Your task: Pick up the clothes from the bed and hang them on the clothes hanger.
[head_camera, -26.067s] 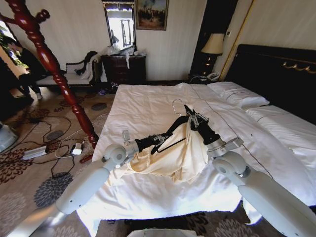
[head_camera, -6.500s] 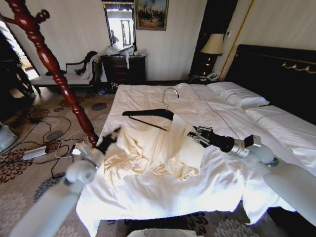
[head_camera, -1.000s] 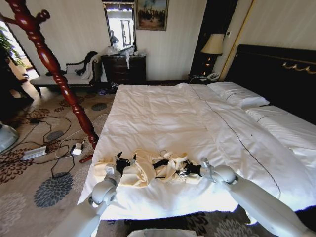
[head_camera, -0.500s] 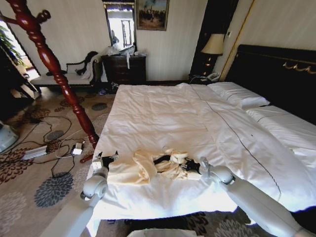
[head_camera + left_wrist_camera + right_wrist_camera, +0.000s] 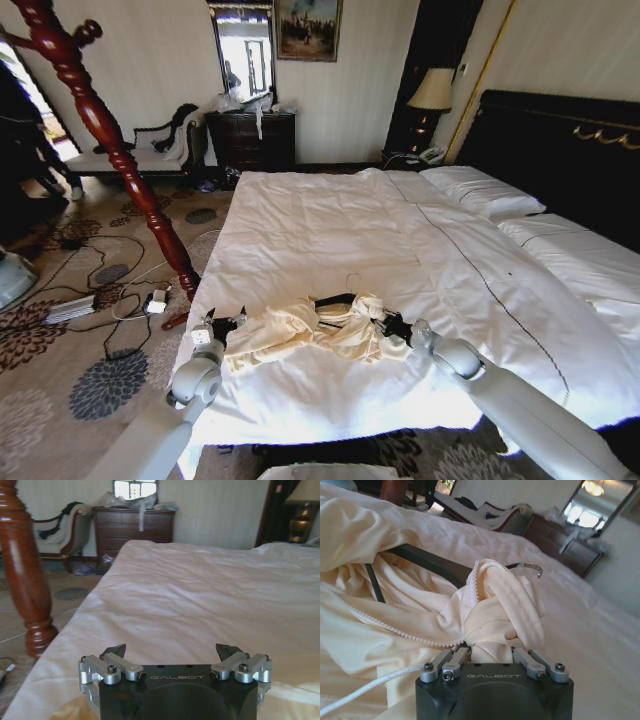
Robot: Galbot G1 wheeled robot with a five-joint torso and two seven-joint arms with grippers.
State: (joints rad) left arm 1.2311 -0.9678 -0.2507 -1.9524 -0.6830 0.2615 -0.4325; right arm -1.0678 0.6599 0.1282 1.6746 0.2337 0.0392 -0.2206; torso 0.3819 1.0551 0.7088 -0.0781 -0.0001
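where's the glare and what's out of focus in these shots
Head view: the window is blown out and straight edges bow near the frame edges. Left wrist view: window glares and the dresser is soft. Right wrist view: the clothes at the right pincer are sharp, the far mirror hazy and bright.

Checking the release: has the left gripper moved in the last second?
Yes. The left gripper has shifted slightly toward the clothes, away from the bed edge nearest the red post, fingers open.
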